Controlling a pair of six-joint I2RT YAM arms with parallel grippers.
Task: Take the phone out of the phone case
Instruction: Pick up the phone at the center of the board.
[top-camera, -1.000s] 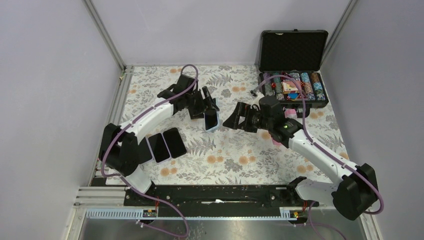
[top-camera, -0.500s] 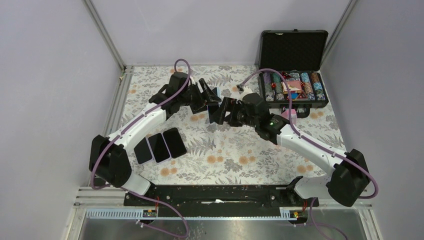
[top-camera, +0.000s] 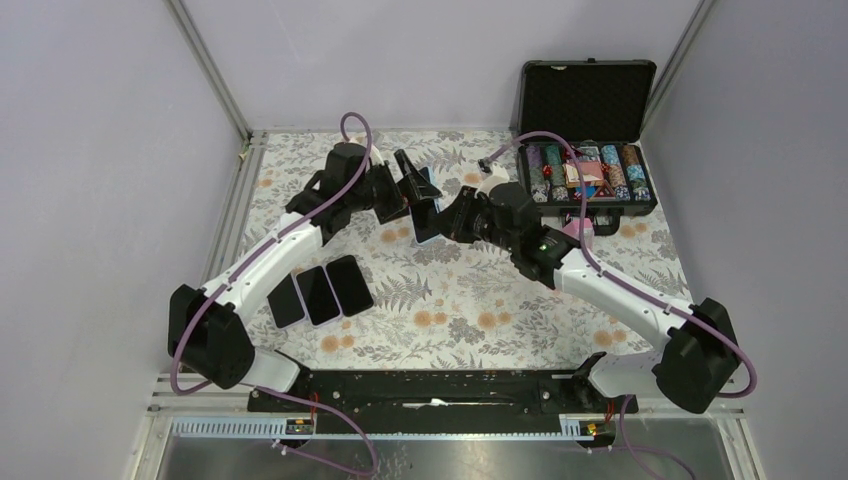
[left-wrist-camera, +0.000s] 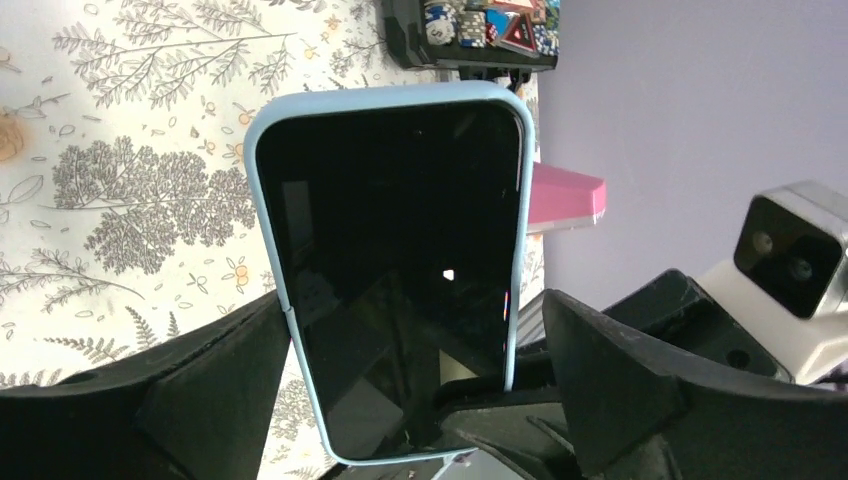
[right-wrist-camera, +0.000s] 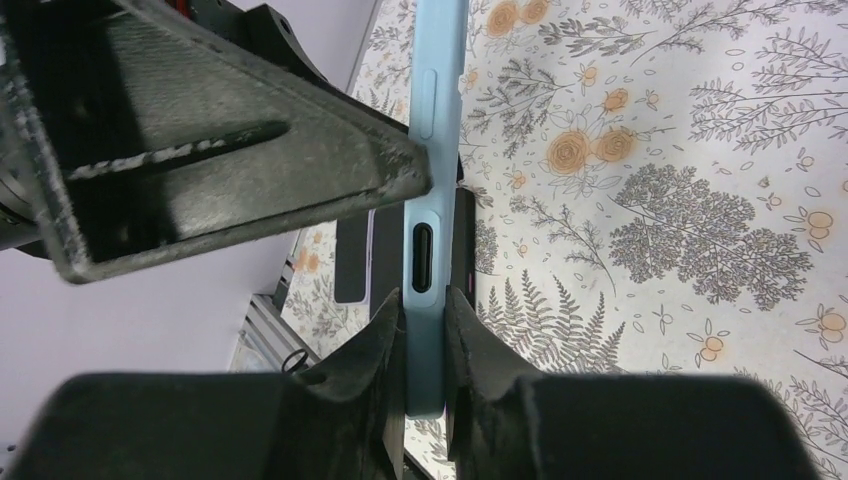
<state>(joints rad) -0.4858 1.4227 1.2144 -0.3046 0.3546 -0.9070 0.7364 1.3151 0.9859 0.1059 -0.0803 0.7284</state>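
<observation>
Top, phone: phone (top-camera: 426, 215) sits in its blue case (top-camera: 427, 240), held up off the table (top-camera: 480, 300) at 11 o'clock from its centre, between both claws.
Top, left claw: left claw (top-camera: 416, 190) at the phone's 11 o'clock.
Top, right claw: right claw (top-camera: 448, 218) at the phone's 3 o'clock.
Top, rest: three more phones (top-camera: 320, 293) lie side by side at 8 o'clock. Open chip box (top-camera: 585, 160) at 2 o'clock, with a pink block (top-camera: 575, 228) just beside it.
Left wrist, phone: dark screen faces the lens, with the case rim all round it.
Left wrist, left claw: fingers (left-wrist-camera: 210, 390) stand wide, one at each long edge. The 3 o'clock finger is clear of the case. The 9 o'clock finger is at the rim, contact unclear.
Right wrist, right claw: narrow, pinching the phone edge-on at its end, one finger on each face.
Right wrist, left claw: one finger lies at the case's side, 10 o'clock.
</observation>
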